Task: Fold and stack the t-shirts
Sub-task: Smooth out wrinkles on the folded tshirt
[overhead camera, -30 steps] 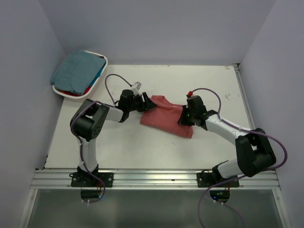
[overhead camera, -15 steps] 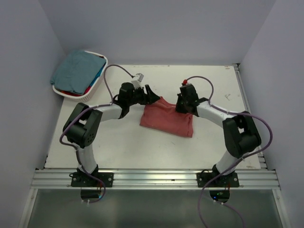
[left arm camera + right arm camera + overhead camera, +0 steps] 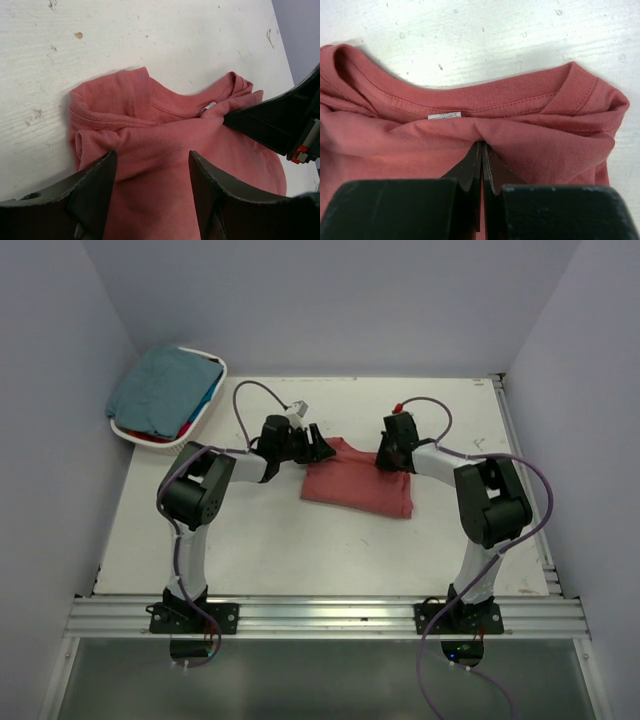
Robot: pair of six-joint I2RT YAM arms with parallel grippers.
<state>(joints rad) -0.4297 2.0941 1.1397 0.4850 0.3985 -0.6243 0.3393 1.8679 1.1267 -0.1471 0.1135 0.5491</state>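
Fingers of the left gripper stand apart, straddling the left end of the brick-red t-shirt without clamping it. The right gripper has its fingers pressed together on a raised pinch of the same cloth, just on the body side of the collar and its small white label.

From the overhead view, the brick-red t-shirt lies bunched into a rough rectangle on the white table, nearer the far edge than the near one and about midway across. The left gripper is at its far left corner and the right gripper is on its far edge. A white basket at the table's far left corner holds a teal t-shirt, with a strip of blue cloth showing beneath it.

The step in hand looks like a fold of the red shirt, with only one side gripped so far. The next move probably calls for the left fingers to lower and close on the shoulder edge, catching the same layer the right holds, so both ends can travel together. An uneven grab would likely skew the fold.
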